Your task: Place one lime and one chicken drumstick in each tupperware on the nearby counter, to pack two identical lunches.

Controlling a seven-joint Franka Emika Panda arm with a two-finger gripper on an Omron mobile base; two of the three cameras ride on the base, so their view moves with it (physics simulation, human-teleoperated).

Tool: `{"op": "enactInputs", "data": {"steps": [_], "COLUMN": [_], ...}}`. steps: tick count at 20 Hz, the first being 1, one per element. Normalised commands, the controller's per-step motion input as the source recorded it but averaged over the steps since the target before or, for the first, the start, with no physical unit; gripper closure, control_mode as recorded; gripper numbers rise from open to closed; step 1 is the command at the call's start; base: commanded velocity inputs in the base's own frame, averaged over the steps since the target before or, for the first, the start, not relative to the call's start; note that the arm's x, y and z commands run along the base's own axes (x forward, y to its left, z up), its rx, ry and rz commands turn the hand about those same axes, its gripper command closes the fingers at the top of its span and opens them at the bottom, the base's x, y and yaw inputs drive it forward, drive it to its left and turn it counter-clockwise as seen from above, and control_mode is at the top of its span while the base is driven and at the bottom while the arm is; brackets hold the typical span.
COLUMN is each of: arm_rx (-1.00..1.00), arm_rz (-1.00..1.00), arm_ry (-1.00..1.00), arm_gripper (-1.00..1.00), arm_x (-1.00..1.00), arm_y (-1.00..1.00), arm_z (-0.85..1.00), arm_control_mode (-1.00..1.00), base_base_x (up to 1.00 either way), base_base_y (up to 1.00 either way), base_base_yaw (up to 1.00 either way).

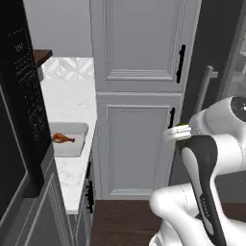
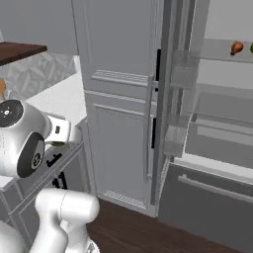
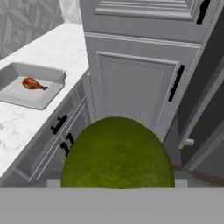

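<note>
On your counter (image 3: pixel 52 48), a tupperware (image 3: pixel 43 98) holds a drumstick (image 3: pixel 33 83); your gripper (image 3: pixel 117 186), tilted steeply downward, jaws wide, clasps a lime (image 3: pixel 117 153).

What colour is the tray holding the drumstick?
Light grey; the tray shows best in the hand view.

You face a tall grey panelled cabinet (image 1: pixel 139 96) with black handles (image 1: pixel 181 63). Dark wood flooring (image 1: pixel 120 223) runs below it. A patterned tile backsplash (image 1: pixel 67 68) lines the left wall, and an open refrigerator (image 2: pixel 217 123) stands at right.
</note>
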Motion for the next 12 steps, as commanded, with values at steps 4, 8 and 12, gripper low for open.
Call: {"op": "enactInputs", "data": {"steps": [4,8,12], "arm_rx": [0.00,0.00,0.00], "arm_rz": [0.00,0.00,0.00], "arm_ry": [0.00,0.00,0.00], "arm_gripper": [1.00,1.00,1.00], "arm_x": [0.00,0.00,0.00], "arm_y": [0.00,0.00,0.00], "arm_z": [0.00,0.00,0.00], "arm_control_mode": [1.00,1.00,1.00], "base_base_x": [0.96,1.00,0.78], "base_base_y": [0.35,0.00,0.35], "base_base_yaw": [0.38,0.31,0.35]}}
